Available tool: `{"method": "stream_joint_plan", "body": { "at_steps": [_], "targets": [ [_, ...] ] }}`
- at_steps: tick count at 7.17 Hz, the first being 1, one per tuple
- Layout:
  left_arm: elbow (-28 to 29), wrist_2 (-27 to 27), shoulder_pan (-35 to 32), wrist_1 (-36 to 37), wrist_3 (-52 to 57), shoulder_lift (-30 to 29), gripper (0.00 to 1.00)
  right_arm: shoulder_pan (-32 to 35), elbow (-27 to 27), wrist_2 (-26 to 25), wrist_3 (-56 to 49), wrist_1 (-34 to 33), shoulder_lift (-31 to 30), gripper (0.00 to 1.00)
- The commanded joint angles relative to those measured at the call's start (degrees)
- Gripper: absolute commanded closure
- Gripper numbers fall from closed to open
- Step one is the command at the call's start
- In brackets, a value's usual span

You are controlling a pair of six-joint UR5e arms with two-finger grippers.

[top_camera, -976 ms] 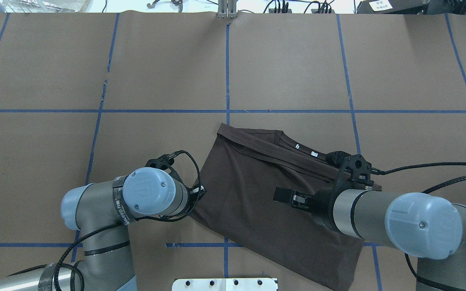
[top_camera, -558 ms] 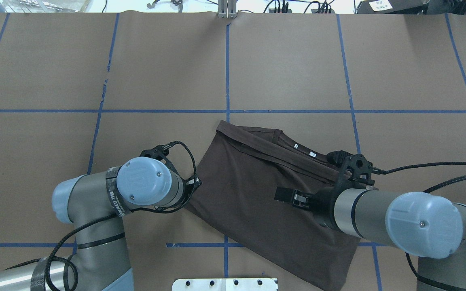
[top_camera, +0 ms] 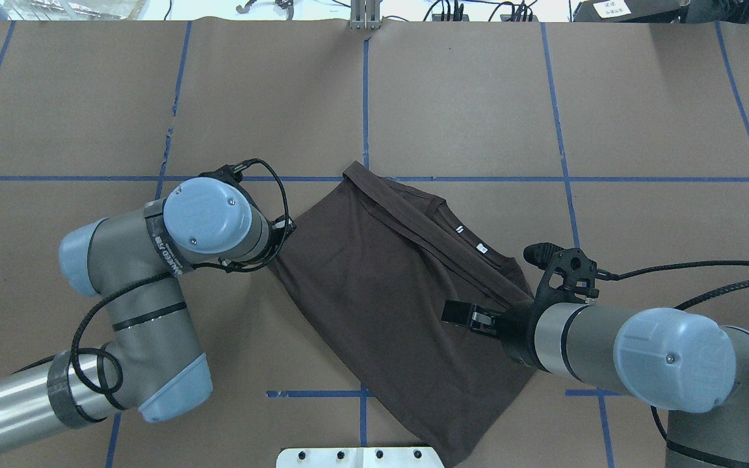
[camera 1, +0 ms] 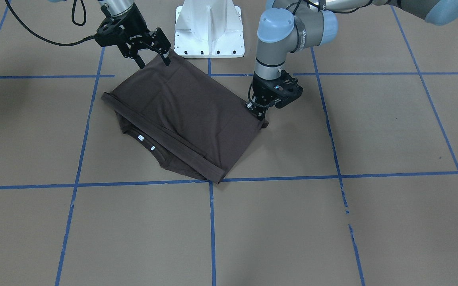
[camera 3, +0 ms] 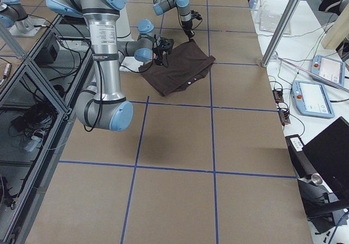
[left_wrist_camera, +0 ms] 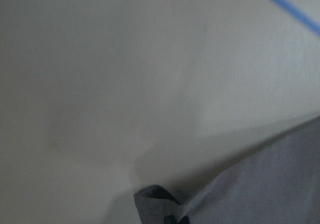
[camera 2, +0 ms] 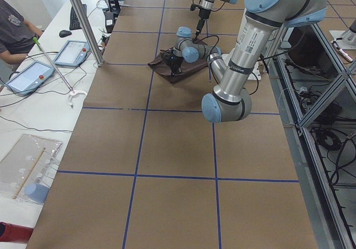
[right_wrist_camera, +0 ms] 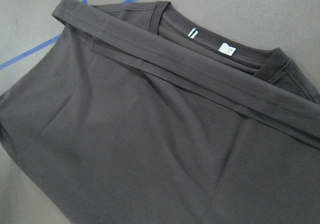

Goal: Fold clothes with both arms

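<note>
Brown paper covers the desk (top_camera: 478,97), and blue tape lines (top_camera: 365,110) divide it into large squares. In front of the white pedestal (camera 1: 209,28) lies a dark brown T-shirt (top_camera: 381,286). It is folded into a rough rectangle set at a slant to the grid, and its far corner reaches a tape line. A hem band (right_wrist_camera: 175,74) runs across the folded stack just beside the ribbed collar (right_wrist_camera: 252,61), where two small white neck tags (right_wrist_camera: 226,48) show.

The left tool (camera 1: 258,114) points straight down at the shirt's left corner (left as the overhead view has it), its fingers pressed together on the cloth edge. The left wrist view shows a bunched bit of cloth at its bottom edge. The right tool (camera 1: 154,62) hangs over the shirt's corner nearest the pedestal, with its two fingers spread wide. Their tips do not touch the cloth.
</note>
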Motion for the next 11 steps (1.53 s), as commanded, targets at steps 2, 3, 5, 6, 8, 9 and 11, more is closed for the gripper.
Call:
{"method": "stream_joint_plan", "body": {
  "at_steps": [2,3,5,6,8,9,11],
  "targets": [
    [23.0,0.9,-8.5,-19.0,9.3,-10.8,1.00,0.4,-0.7,0.0,0.0,0.0,0.4,0.00],
    [31.0,1.3,-9.1,-23.0,10.4,-15.2,1.00,0.4,-1.2,0.0,0.0,0.0,0.5,0.00],
    [39.5,4.3,-9.1,-31.4,12.3,-19.1,1.00,0.4,-1.2,0.1,0.0,0.1,0.5,0.00],
    [40.9,6.1,-9.1,-33.3,13.4,-19.7,1.00,0.4,-1.2,0.1,0.0,0.1,0.5,0.00],
    [41.5,6.6,-9.4,-33.9,15.2,-19.7,1.00,0.3,-1.6,0.1,0.0,0.1,0.6,0.00],
    [42.1,6.6,-9.5,-34.1,15.3,-19.7,1.00,0.3,-1.7,0.1,-0.2,0.1,0.5,0.00],
    [42.3,6.7,-9.7,-34.9,15.3,-19.7,1.00,0.3,-2.4,0.1,-0.5,0.1,0.5,0.00]
  ]
}}
